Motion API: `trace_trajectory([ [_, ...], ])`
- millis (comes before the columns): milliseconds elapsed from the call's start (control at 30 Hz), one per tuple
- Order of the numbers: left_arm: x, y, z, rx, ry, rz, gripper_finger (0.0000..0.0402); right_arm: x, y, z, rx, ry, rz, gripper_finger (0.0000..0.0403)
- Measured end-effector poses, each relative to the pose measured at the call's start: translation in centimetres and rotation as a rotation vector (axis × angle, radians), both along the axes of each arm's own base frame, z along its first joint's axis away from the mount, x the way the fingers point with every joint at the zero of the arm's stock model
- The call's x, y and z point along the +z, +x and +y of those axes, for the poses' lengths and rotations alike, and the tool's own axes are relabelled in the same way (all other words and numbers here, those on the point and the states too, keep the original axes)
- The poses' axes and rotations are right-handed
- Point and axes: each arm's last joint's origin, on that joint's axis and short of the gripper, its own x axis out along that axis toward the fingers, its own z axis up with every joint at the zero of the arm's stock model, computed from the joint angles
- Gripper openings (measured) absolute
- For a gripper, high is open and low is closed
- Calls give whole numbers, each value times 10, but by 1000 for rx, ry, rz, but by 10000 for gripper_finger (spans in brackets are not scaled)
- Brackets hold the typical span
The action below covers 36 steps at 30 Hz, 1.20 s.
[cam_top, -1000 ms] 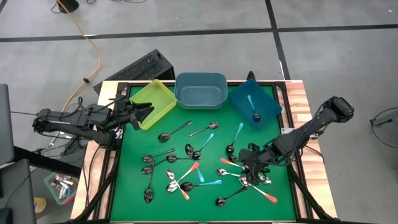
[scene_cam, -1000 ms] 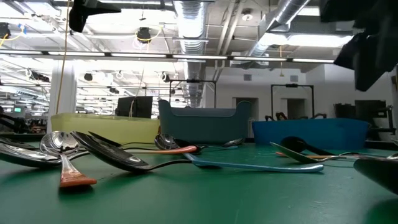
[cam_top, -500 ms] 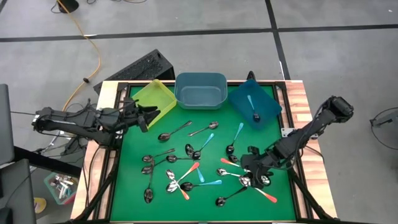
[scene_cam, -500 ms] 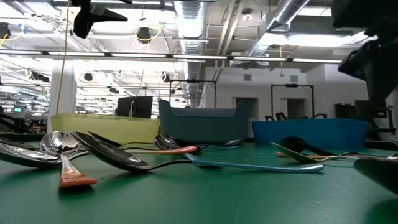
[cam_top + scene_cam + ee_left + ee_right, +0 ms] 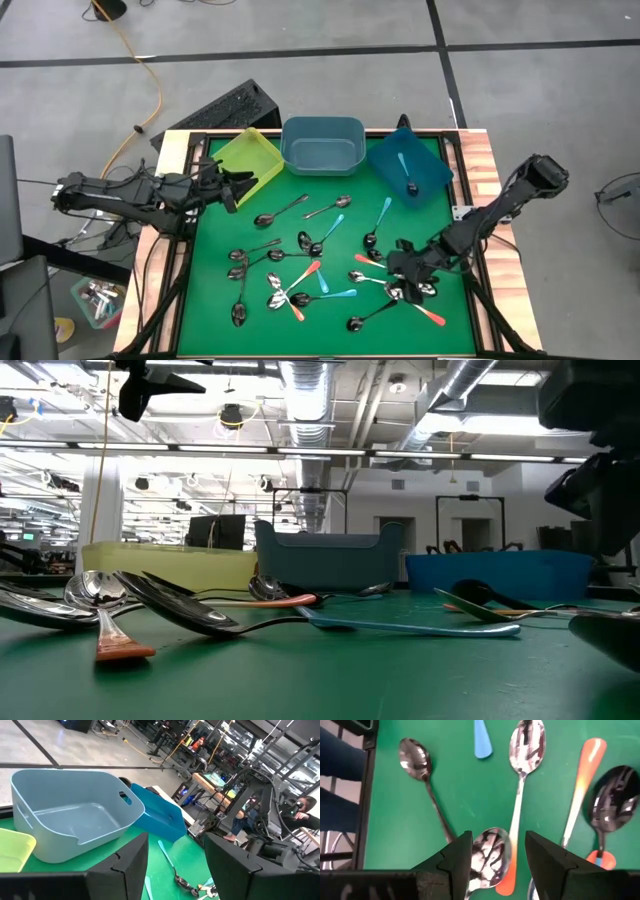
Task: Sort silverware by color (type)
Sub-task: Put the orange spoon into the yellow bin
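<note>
Several spoons lie flat on the green mat (image 5: 210, 300); their handles are orange-red, teal-blue or plain metal. One teal-handled spoon (image 5: 404, 172) lies in the blue bin (image 5: 425, 165). My right gripper (image 5: 397, 273) hangs open, slanting down over a cluster of spoons at the mat's right. In the right wrist view its fingers stand either side of a shiny spoon bowl (image 5: 490, 851) without touching it. My left gripper (image 5: 238, 186) hovers open and nearly level by the yellow bin (image 5: 247, 158), with nothing between its fingers (image 5: 125, 867).
A grey-blue bin (image 5: 322, 145) stands between the yellow and blue bins along the far edge. A teal handle (image 5: 481, 740) and an orange handle (image 5: 582, 775) lie close to the right gripper. More spoons (image 5: 270, 255) are spread over the mat's middle and left.
My right gripper has come down toward the spoon cluster at the mat's right, staying open. The spoons lie as before.
</note>
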Motion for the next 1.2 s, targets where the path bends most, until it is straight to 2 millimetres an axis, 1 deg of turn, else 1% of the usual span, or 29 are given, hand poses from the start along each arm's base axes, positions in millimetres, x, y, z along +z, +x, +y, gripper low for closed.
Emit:
trace_trajectory([
  [333, 0, 0, 0, 1, -6, -3, 176, -1, 1, -1, 66, -44, -34, 194],
  [500, 0, 0, 0, 4, -23, -11, 176, -6, 3, -4, 97, -89, -18, 194],
  [567, 0, 0, 0, 5, -26, -13, 176, -8, 7, -3, 93, -81, -33, 194],
  [667, 0, 0, 0, 6, -26, -13, 176, -17, 8, -2, 112, -90, 13, 194],
  [867, 0, 0, 0, 8, -35, -19, 176, -38, 17, 4, 145, -63, 74, 194],
  [967, 0, 0, 0, 9, -38, -20, 176, -45, 19, 6, 159, -50, 105, 192],
  [1067, 0, 0, 0, 10, -38, -20, 176, -48, 20, 7, 163, -47, 114, 179],
  [1200, 0, 0, 0, 10, -37, -19, 176, -45, 19, 6, 163, -43, 105, 140],
])
